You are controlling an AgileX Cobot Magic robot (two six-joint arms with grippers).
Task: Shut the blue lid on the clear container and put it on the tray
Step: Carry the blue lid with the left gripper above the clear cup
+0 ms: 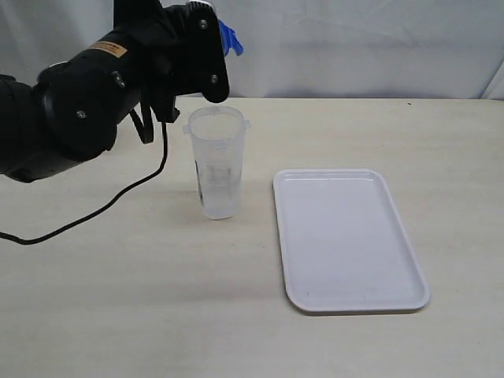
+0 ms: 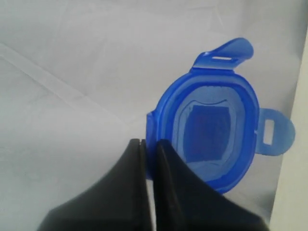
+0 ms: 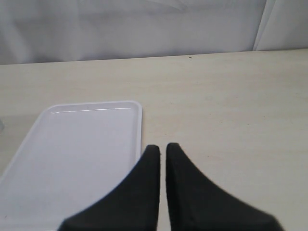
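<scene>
Two steps remain, none done: lid on, then container onto tray.

Left gripper (image 2: 149,144) is clamped on one edge of the lid (image 2: 211,130), nipping its rim between closed fingers. In the wrist view I see the lid's hollow underside, flaps splayed outward. In the exterior view the lid hangs in the air above the container (image 1: 216,161), a bit higher than its rim; whether it sits directly over the mouth or behind it I cannot tell.

Container stands upright on the table (image 1: 118,315), mouth open, near the tray (image 1: 350,236) but apart from it, on its left. Tray lies bare.

Right gripper (image 3: 162,148) is closed and holds nothing, held well above the table, away from the tray.

Step in hand, as I judge: carrying the lid to the mouth. Next move calls for turning the lid flat, underside down, squaring it with the rim, then lowering and pressing. A one-edge pinch may let it tilt. The tall, narrow container could tip under an off-centre push; the right arm might steady it.

Cable (image 1: 116,201) hangs in the air from the left arm, not in the path.
</scene>
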